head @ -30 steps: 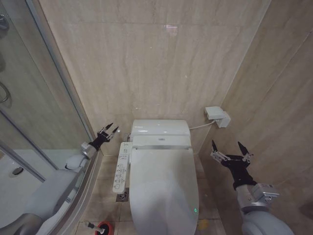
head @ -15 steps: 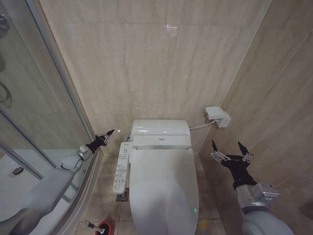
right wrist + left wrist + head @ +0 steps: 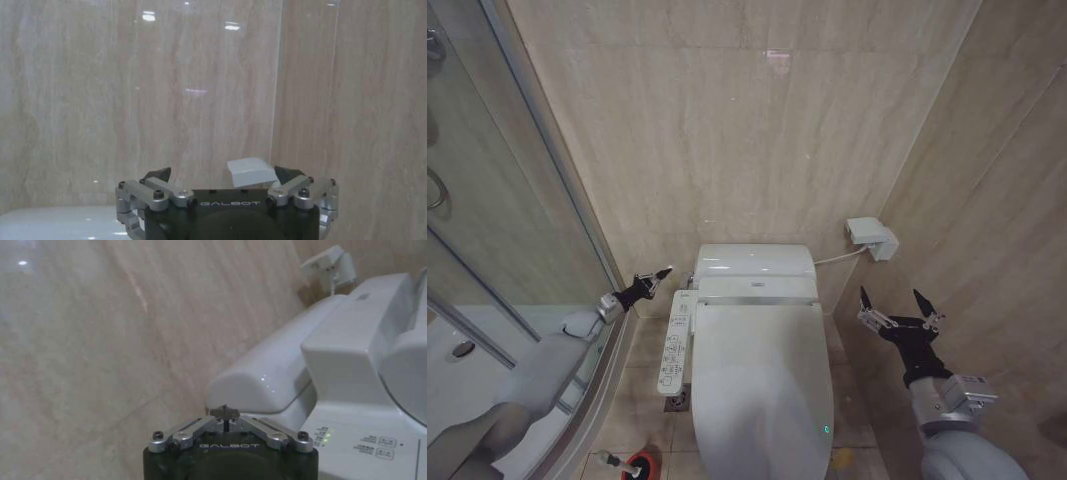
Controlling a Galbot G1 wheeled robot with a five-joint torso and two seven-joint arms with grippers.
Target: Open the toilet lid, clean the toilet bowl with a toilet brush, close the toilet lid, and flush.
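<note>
Beige marbled tiles cover the walls of a narrow bathroom, with a glass shower screen point(image 3: 547, 200) on the left. From the head camera, the large glossy white plastic toilet lid point(image 3: 762, 385) lies shut over the white ceramic toilet bowl, so the bowl itself is hidden beneath it. Left of the lid runs a white button panel point(image 3: 675, 340); at the near left floor the thin white-handled toilet brush point(image 3: 612, 461) leans in its small round red holder cup point(image 3: 640, 466). The left gripper point(image 3: 661, 273) reaches toward the far left corner of the toilet beside the white tank point(image 3: 754, 262), its fingers pressed together to a point. The right gripper point(image 3: 899, 310) hangs well right of the toilet, jaws spread wide and empty. The left wrist camera looks along the closed fingertips point(image 3: 224, 413) at the tank's rounded end and the wall. The right wrist camera faces tile and a white wall box point(image 3: 251, 173), fingers splayed apart. The lid is probably light, stiff and slippery; its near front rim, farthest from the hinge, looks the surest place to lift.
</note>
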